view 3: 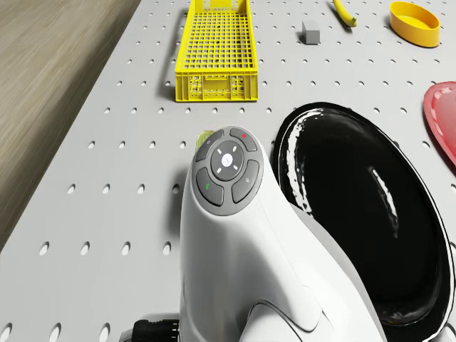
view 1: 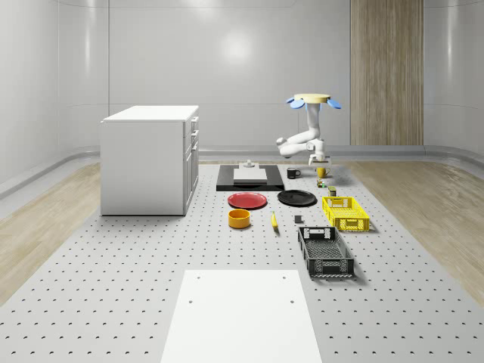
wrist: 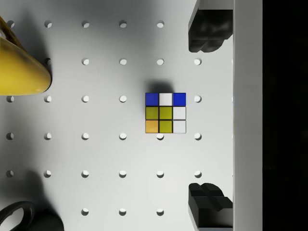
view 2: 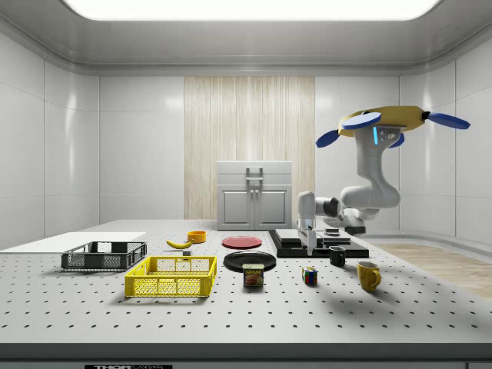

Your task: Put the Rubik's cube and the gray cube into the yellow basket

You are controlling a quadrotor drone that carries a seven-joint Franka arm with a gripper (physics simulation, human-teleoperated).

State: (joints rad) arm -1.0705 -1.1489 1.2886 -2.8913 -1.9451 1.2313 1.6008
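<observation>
The Rubik's cube [wrist: 165,113] sits on the perforated table directly under my open gripper [wrist: 208,118], with one finger [wrist: 207,31] on each side and nothing held. In the side view the gripper [view 2: 309,246] hangs a short way above the cube [view 2: 310,276]. The drone [view 2: 382,123] hovers above the table's far end, its arm bent down. The small gray cube [view 3: 311,29] lies just off one long side of the yellow basket [view 3: 216,50], near a banana [view 3: 345,12]. In the whole-scene view the basket [view 1: 345,212] stands in front of the gripper [view 1: 320,160].
A yellow mug [wrist: 21,67] and a black mug [wrist: 24,219] stand close to the Rubik's cube. A spam can [view 2: 253,275] is between cube and basket. A black plate [view 3: 370,214], red plate [view 1: 247,200], orange bowl [view 1: 239,218], black basket [view 1: 325,252] and white cabinet [view 1: 150,159] are further off.
</observation>
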